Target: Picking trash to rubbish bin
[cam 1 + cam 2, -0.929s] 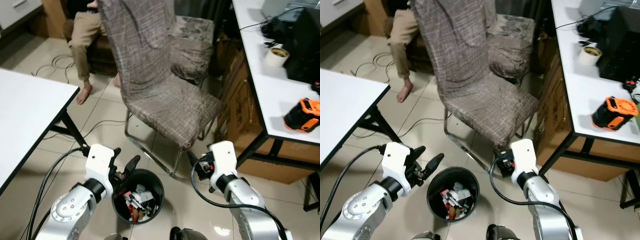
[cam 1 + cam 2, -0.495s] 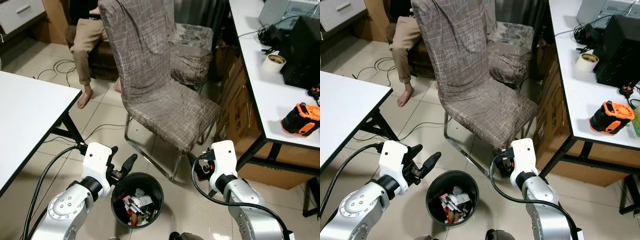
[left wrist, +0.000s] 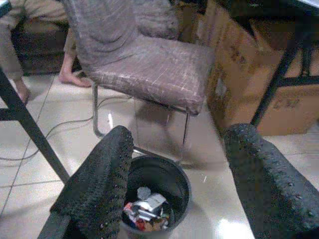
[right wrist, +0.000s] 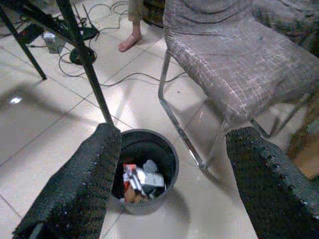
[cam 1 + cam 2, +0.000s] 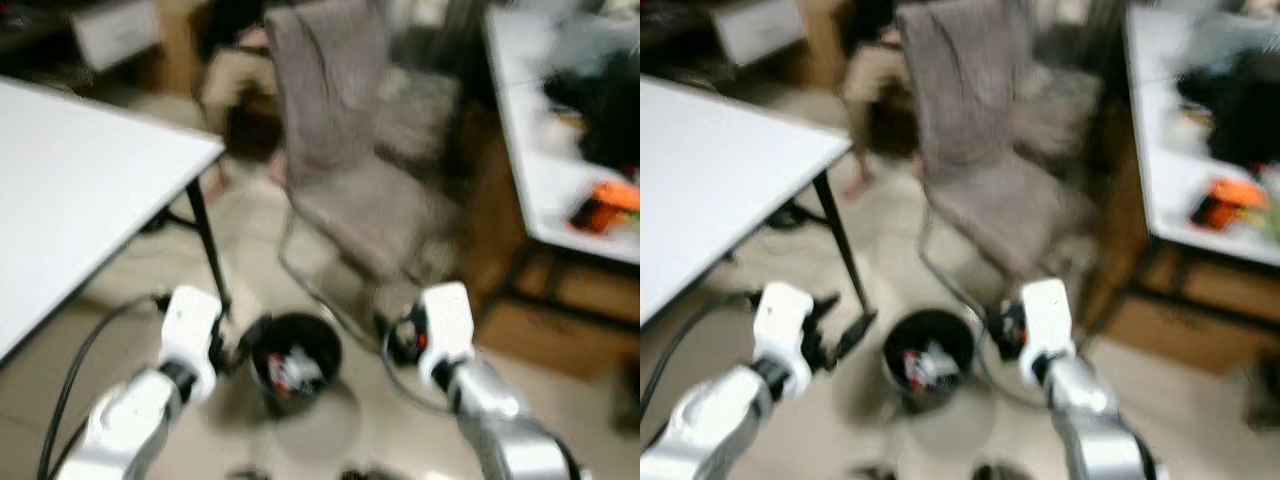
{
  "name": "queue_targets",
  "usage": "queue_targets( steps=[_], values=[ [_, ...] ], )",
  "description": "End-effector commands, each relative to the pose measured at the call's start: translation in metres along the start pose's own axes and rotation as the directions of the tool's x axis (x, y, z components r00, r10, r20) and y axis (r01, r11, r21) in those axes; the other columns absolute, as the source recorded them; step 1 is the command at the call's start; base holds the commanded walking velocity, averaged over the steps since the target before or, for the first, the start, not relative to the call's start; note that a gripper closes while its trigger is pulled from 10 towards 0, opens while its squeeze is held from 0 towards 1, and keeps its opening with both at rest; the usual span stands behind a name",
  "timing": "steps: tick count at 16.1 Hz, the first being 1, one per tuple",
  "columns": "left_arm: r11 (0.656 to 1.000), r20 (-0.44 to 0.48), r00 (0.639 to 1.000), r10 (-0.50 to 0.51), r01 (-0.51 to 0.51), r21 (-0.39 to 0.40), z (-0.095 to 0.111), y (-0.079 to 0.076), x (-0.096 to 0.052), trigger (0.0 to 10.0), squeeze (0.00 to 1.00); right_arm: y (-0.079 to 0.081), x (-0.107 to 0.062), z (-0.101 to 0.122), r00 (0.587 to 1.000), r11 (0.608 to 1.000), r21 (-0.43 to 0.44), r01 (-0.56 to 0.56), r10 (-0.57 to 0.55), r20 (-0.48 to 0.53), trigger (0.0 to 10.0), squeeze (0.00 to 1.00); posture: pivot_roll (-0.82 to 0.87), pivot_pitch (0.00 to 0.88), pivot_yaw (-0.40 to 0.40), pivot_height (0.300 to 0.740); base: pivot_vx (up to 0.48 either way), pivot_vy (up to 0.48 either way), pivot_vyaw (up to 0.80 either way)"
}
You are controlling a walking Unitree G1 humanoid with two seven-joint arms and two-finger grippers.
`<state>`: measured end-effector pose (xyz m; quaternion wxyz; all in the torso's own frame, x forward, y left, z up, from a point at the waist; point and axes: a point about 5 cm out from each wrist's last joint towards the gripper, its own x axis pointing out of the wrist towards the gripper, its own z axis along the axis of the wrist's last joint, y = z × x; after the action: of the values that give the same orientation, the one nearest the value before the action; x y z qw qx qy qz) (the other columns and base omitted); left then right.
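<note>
1. Standing on the tiled floor (image 4: 45, 144), the black rubbish bin (image 4: 144, 169) holds mixed trash (image 4: 139, 181) and sits just beyond both sets of fingers, between them.
2. Left gripper (image 3: 174, 184) hovers near the bin's rim, its fingers (image 3: 102, 184) spread apart and grasping nothing.
3. Right gripper (image 4: 169, 184) hangs on the bin's other side, fingers (image 4: 84, 179) likewise released and empty.
4. Beyond the bin stands a fabric-covered chair (image 3: 149, 64) on a metal frame; a person's bare foot (image 4: 130, 42) rests on the floor further off.
5. A white counter (image 5: 80, 190) stands on the left fingers' side, its black leg (image 4: 84, 59) close to the bin; head views are blurred.
</note>
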<state>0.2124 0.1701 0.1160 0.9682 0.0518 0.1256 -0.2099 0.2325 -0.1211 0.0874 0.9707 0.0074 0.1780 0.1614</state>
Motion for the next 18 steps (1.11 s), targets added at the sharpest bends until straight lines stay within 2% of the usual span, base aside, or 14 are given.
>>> queue_targets(
  steps=[1,18],
  values=[
    [1.000,0.003,1.000,0.005,-0.005,-0.001,0.001,0.000,-0.001,10.0,0.00,-0.003,-0.001,0.004,1.000,1.000,-0.002,0.018,-0.018,0.007,10.0,0.00,0.06,0.057,-0.050,0.740,-0.307,0.000,0.00],
    [0.999,0.006,0.999,0.052,-0.051,-0.010,0.002,0.001,-0.011,10.0,0.00,0.009,0.005,0.012,0.998,0.998,-0.019,-0.054,0.054,0.028,10.0,0.00,0.08,0.054,-0.076,0.740,-0.310,0.000,0.00]
  ],
)
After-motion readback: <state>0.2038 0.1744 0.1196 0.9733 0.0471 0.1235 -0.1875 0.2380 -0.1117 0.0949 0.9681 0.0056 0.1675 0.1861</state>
